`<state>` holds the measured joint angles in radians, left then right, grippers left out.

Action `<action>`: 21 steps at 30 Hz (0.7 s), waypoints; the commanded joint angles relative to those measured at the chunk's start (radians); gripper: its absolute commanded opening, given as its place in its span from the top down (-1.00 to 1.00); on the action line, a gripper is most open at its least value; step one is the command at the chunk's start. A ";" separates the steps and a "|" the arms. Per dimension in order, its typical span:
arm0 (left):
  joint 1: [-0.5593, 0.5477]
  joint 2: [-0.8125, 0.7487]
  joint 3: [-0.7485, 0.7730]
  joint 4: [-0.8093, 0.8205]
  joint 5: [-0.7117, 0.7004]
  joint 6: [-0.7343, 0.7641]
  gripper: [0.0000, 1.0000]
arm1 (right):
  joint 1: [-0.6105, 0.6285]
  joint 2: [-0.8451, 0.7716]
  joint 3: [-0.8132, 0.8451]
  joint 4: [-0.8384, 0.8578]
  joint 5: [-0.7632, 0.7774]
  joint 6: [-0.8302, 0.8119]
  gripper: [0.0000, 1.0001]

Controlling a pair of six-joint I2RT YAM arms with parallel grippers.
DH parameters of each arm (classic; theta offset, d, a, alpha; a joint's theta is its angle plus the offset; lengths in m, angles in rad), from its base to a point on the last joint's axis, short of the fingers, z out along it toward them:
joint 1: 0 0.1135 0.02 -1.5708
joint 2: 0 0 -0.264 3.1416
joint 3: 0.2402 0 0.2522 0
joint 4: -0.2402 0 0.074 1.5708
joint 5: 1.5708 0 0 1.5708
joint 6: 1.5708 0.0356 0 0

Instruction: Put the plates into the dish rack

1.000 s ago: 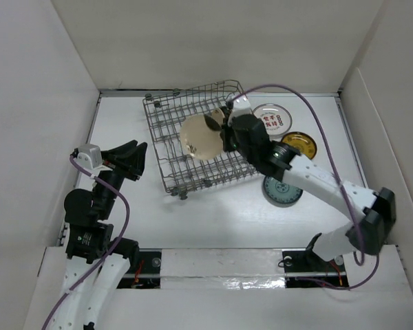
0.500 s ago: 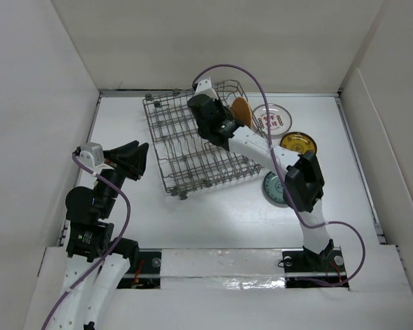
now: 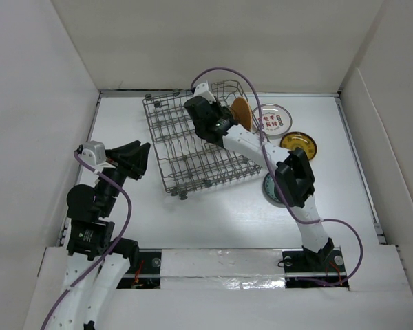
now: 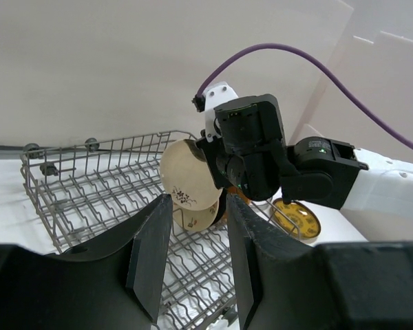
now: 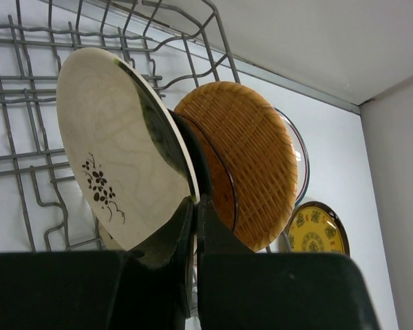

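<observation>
The right hand (image 5: 195,201) pinches the rim of a round cream plate with a dark flower sprig (image 5: 117,165). It holds the plate upright inside the grey wire dish rack (image 3: 179,158), just beside a standing orange-brown plate (image 5: 251,155). The left hand (image 3: 139,159) hovers partly open left of the rack.

Dish rack (image 3: 181,141) made of grey metal wire, cream plate (image 5: 117,168) glazed smooth and glossy, orange-brown plate (image 5: 258,155) textured like woven basketry, counter (image 3: 213,216) finished matt white
</observation>
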<state>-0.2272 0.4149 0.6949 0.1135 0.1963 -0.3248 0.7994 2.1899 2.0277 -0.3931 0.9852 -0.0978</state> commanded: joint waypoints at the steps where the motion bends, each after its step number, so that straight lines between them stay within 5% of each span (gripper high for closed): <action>1: 0.006 0.012 0.009 0.043 0.032 -0.008 0.31 | -0.003 0.014 0.008 0.005 0.003 0.038 1.00; 14: 0.006 0.033 0.017 0.029 0.025 0.001 0.31 | 0.038 0.022 -0.096 0.002 -0.043 0.139 0.99; 15: 0.017 0.030 0.015 0.031 0.026 0.000 0.31 | 0.038 0.024 -0.098 -0.003 -0.031 0.147 0.93; 19: 0.017 0.033 0.014 0.031 0.020 0.000 0.31 | 0.047 -0.005 -0.132 0.028 -0.046 0.171 0.17; 21: 0.017 0.028 0.012 0.032 0.029 -0.002 0.31 | 0.047 -0.028 -0.136 0.033 -0.054 0.171 0.05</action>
<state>-0.2146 0.4450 0.6949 0.1066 0.2081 -0.3241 0.8368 2.2200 1.9034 -0.3904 0.9398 0.0418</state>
